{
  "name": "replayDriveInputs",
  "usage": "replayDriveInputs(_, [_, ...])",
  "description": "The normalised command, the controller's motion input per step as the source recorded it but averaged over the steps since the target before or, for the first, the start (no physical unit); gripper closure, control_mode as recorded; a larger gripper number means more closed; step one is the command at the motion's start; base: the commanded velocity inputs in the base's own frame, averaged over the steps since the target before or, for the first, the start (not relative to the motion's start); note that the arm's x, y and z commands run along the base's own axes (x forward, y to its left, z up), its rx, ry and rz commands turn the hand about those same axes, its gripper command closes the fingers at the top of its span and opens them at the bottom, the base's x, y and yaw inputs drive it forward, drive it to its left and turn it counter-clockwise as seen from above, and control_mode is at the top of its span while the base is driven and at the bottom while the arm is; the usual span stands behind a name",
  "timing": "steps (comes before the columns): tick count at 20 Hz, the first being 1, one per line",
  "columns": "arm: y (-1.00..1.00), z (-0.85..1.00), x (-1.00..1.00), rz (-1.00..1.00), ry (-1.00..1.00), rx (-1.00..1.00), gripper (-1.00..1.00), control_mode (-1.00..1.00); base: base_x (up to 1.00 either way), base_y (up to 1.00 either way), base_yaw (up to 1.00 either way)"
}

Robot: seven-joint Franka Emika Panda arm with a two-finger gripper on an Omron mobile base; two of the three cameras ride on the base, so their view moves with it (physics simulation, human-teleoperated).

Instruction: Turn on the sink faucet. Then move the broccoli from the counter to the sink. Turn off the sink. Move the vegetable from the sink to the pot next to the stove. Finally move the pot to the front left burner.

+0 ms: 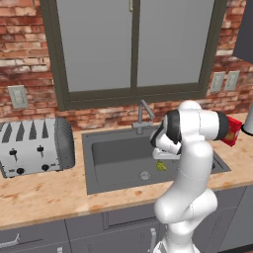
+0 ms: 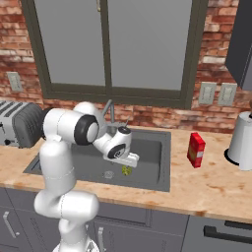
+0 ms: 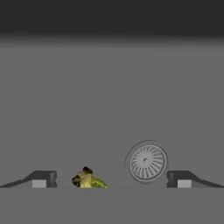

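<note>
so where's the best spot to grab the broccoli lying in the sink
Probably across its middle, where floret meets stem, coming straight down from above. The broccoli lies flat and low on the sink floor beside the drain, so no side approach gets under it. The gripper has open jaws either side of it already; centre over it first, since it sits nearer one fingertip.

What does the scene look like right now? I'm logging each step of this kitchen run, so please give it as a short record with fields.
setting: kitchen counter under a window, brick wall behind
sink: dark basin with round drain
sink faucet: at the back rim; no water visible
broccoli: lying on the basin floor beside the drain
end effector: open, low inside the sink, fingers either side of the broccoli, not gripping it
toaster: on the counter at one side of the sink
red box: on the counter at the other side
</note>
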Motion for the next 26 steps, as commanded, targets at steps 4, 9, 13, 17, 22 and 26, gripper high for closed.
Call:
replayDriveInputs(4, [-0.11, -0.26, 0.09, 0.05, 0.0, 0.0, -1.0, -1.0, 0.0, 0.0, 0.0])
replayDriveInputs(9, [-0.1, -0.28, 0.06, 0.05, 0.0, 0.0, -1.0, -1.0, 0.0, 0.0, 0.0])
replayDriveInputs(13, [-0.06, -0.33, 0.08, 0.06, 0.0, 0.0, -1.0, -1.0, 0.0, 0.0, 0.0])
replayDriveInputs(17, [-0.08, -0.32, 0.09, 0.06, 0.0, 0.0, -1.0, -1.0, 0.0, 0.0, 0.0])
replayDriveInputs(22, [-0.1, -0.31, 0.08, 0.06, 0.0, 0.0, -1.0, -1.0, 0.0, 0.0, 0.0])
replayDriveInputs(26, [-0.17, -0.28, 0.07, 0.06, -0.01, 0.0, -1.0, -1.0, 0.0, 0.0, 0.0])
